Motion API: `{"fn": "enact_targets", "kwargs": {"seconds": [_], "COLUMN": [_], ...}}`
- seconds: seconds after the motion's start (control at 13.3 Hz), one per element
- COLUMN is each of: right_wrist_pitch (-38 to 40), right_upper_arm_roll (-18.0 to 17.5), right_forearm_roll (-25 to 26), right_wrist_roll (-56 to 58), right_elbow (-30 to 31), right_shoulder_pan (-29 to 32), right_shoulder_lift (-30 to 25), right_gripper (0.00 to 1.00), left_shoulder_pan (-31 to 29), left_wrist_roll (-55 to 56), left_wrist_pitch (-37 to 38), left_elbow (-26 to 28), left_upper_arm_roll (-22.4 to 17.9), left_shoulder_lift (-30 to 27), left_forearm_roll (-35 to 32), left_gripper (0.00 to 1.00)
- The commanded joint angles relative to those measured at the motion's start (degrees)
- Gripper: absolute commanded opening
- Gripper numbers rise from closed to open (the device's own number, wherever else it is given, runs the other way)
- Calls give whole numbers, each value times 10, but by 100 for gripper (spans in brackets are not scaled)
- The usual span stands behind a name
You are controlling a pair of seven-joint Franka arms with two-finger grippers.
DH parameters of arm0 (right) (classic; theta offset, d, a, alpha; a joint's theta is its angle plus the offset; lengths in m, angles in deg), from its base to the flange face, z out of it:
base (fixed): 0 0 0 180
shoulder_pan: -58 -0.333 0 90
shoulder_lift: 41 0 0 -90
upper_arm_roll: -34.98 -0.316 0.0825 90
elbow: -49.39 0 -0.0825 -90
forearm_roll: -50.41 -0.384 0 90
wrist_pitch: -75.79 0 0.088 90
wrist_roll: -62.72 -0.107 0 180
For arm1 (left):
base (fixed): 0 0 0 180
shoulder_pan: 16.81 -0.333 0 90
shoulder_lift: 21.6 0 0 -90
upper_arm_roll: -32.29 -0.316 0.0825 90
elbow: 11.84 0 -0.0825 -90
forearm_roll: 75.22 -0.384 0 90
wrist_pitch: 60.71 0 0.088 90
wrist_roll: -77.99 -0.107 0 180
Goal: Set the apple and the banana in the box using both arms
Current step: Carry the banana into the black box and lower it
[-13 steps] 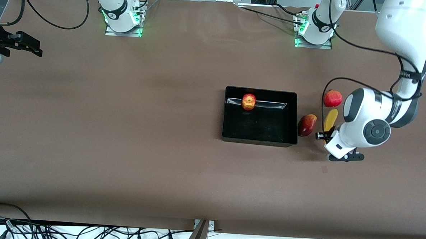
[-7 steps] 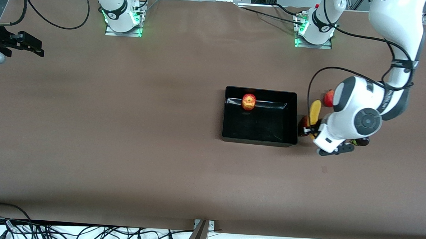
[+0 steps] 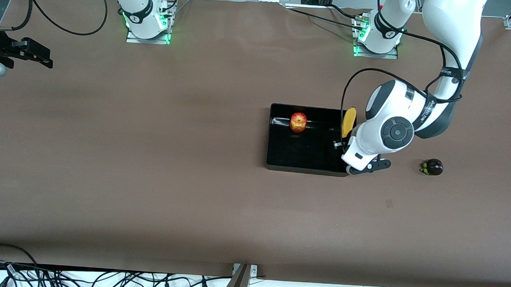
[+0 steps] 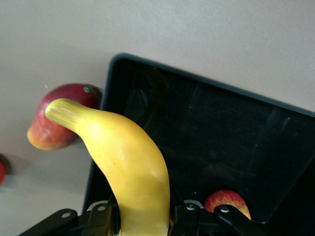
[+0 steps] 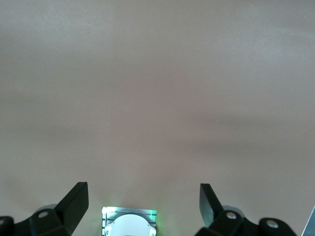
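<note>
Banana clamped in left gripper over box, apple inside

The right gripper hangs over bare brown table, its two black fingers spread wide apart. Between them sits an arm base, lit green.

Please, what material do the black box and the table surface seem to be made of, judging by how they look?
The box looks like glossy hard plastic: its black walls mirror the apple inside and catch a bright streak of light. The table seems covered by a matte brown sheet, perhaps paper or cloth: it gives no sharp reflections, only soft shading. Which of the two cannot be told.
</note>
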Motion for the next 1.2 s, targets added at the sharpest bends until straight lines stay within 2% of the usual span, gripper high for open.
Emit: {"fn": "enact_targets", "kwargs": {"seconds": [0.0, 1.12], "right_wrist_pitch": [9, 8], "right_upper_arm_roll": [2, 1], "right_forearm_roll": [4, 0], "right_wrist_roll": [-5, -6], "right_elbow": [-12, -12], "right_shoulder_pan": [0, -1], "right_shoulder_lift": [5, 7], "right_gripper": [100, 100], "left_shoulder_pan": [1, 23], "left_wrist_roll": [11, 42], "left_wrist_pitch": [-5, -102], "left_elbow": [12, 19], "left_upper_arm_roll": [0, 0], "left_shoulder_lift": [-4, 55], "left_forearm_roll": [18, 11], "left_gripper": [0, 0]}}
